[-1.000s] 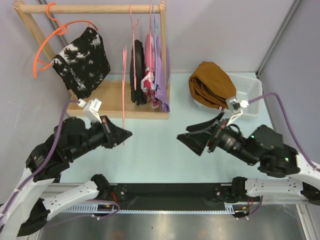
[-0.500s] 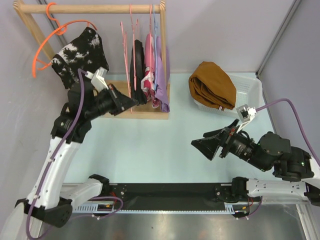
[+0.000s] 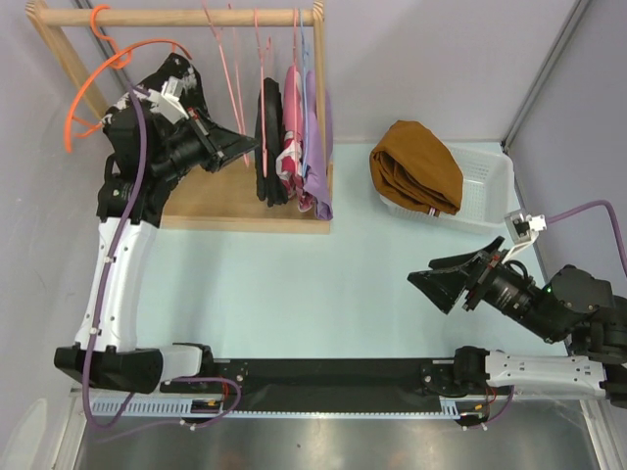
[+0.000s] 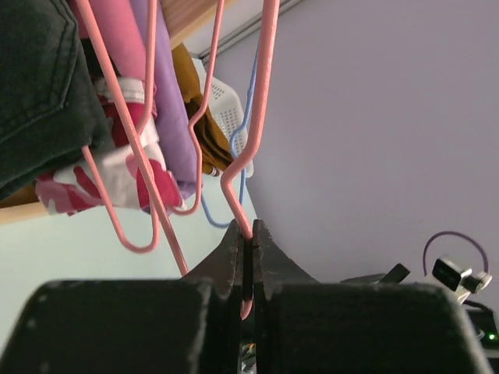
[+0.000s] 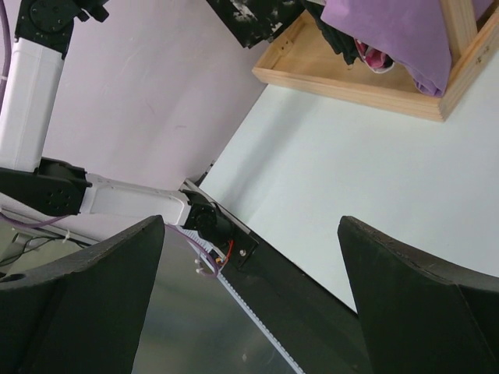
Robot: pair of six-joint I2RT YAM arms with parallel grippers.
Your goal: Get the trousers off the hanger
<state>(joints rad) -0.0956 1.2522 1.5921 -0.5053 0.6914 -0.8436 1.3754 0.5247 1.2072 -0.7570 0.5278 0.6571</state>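
The rust-brown trousers point(image 3: 415, 164) lie bunched in the white basket point(image 3: 487, 176) at the back right, off any hanger; a strip of them point(image 4: 189, 72) shows in the left wrist view. My left gripper point(image 3: 252, 146) point(image 4: 247, 231) is raised at the clothes rack, shut on the bare pink wire hanger point(image 3: 226, 70) point(image 4: 262, 86), whose top reaches the wooden rod point(image 3: 176, 17). At the right, my right gripper point(image 3: 428, 286) point(image 5: 249, 300) stands wide open high over the table with nothing between its fingers.
The wooden rack point(image 3: 211, 201) carries a dark garment point(image 3: 267, 132), pink and purple clothes point(image 3: 312, 147) and a large orange round hanger point(image 3: 103, 83). My left arm hides most of the black-and-white garment. The rack's base board point(image 5: 351, 82) shows in the right wrist view.
My left arm has moved back and a little up to the rack, carrying the pink hanger up to the rod. My right arm has drawn back to the right and nearer its base.
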